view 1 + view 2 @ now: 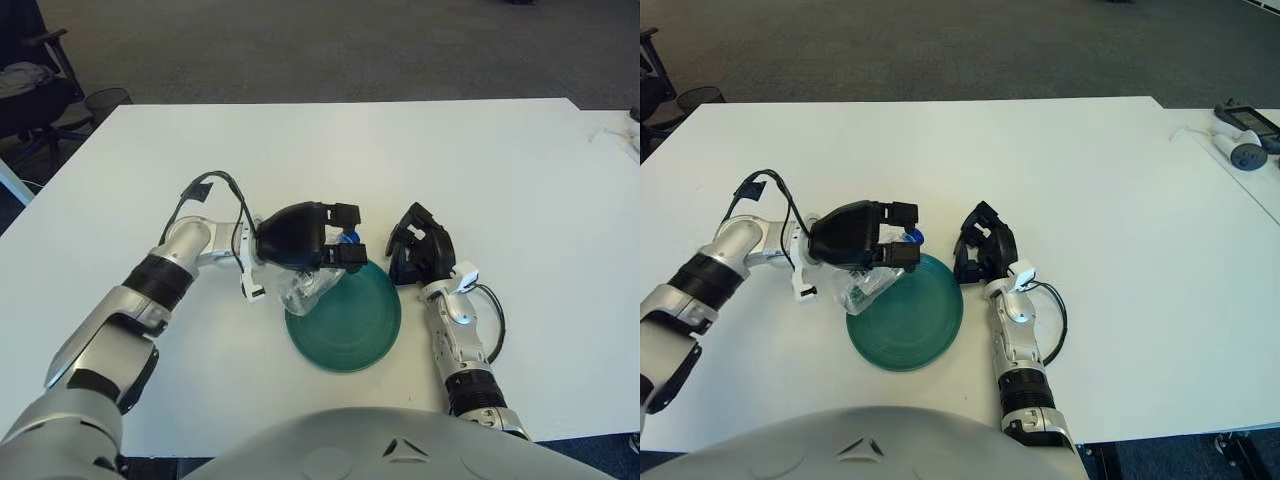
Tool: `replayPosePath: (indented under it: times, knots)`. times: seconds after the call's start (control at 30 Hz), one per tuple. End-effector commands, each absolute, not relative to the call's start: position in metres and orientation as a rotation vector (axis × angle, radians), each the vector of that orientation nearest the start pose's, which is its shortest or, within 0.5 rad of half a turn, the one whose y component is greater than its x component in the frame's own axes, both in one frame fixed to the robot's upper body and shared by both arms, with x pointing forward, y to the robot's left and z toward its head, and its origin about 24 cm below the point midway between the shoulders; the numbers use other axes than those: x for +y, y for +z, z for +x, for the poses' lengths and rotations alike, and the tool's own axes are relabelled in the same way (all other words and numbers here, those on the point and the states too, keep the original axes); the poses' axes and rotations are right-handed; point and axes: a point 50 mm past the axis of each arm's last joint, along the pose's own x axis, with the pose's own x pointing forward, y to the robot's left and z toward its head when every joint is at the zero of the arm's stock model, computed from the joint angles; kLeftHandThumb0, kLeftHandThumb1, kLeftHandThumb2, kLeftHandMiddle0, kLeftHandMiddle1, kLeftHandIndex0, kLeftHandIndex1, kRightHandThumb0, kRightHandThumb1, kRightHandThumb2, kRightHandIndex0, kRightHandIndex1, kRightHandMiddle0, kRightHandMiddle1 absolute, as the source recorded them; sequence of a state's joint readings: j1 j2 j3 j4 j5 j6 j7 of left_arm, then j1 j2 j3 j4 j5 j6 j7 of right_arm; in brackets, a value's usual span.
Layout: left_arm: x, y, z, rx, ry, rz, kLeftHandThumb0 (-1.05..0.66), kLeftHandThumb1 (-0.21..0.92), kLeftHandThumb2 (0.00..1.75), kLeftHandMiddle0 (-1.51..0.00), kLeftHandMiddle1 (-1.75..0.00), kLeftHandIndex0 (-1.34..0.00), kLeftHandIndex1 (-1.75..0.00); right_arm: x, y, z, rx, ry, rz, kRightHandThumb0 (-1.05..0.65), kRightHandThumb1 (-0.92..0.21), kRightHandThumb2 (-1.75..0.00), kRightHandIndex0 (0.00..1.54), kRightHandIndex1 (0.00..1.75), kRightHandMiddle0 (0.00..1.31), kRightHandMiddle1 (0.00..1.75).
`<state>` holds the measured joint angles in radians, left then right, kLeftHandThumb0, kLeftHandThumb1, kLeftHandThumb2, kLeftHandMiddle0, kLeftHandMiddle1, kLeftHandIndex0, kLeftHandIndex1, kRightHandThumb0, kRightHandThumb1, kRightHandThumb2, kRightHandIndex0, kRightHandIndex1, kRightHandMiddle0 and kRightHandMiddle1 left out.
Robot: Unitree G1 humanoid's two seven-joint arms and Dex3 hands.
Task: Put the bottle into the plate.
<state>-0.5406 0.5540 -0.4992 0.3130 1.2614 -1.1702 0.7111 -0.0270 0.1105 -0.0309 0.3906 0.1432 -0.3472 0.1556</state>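
Note:
A clear plastic bottle (305,289) with a blue cap (348,238) is held in my left hand (318,240), whose fingers are curled around it. The bottle hangs at the upper left rim of the round green plate (350,325), partly hidden under the hand. In the right eye view the same bottle (867,286) and left hand (875,240) sit over the plate's (915,325) left rim. My right hand (418,252) shows just beside the plate on its right, fingers curled and holding nothing.
The white table (450,160) stretches wide behind and to both sides. A black office chair (25,80) and a waste bin (105,100) stand off the far left corner. Small white devices (1240,135) lie on a neighbouring table at far right.

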Motion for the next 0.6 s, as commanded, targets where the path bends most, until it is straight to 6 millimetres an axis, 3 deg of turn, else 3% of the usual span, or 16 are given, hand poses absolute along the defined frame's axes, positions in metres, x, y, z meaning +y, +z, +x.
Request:
replayPosePath:
  times: [0.0, 0.47, 0.5, 0.57]
  knots:
    - [0.094, 0.100, 0.244, -1.491, -0.914, 1.039, -0.56, 0.12, 1.55, -1.26, -1.75, -0.77, -1.75, -0.127, -0.079, 0.192, 0.414, 0.023, 0.283, 0.00, -0.04, -1.62, 0.85, 1.68, 0.58, 1.75]
    - [0.094, 0.099, 0.244, -1.503, -0.909, 1.038, -0.55, 0.13, 1.54, -1.25, -1.75, -0.77, -1.75, -0.127, -0.079, 0.192, 0.414, 0.023, 0.283, 0.00, -0.04, -1.62, 0.85, 1.68, 0.58, 1.75]
    - [0.091, 0.109, 0.246, -1.478, -0.949, 1.027, -0.55, 0.13, 1.54, -1.25, -1.75, -0.77, -1.75, -0.126, -0.078, 0.192, 0.411, 0.013, 0.272, 0.00, -0.04, -1.62, 0.85, 1.68, 0.58, 1.75]
    - [0.088, 0.114, 0.245, -1.466, -1.008, 1.085, -0.49, 0.28, 1.35, -1.18, -1.75, -0.65, -1.74, -0.124, -0.074, 0.192, 0.398, 0.003, 0.248, 0.00, -0.03, -1.62, 0.86, 1.66, 0.59, 1.75]
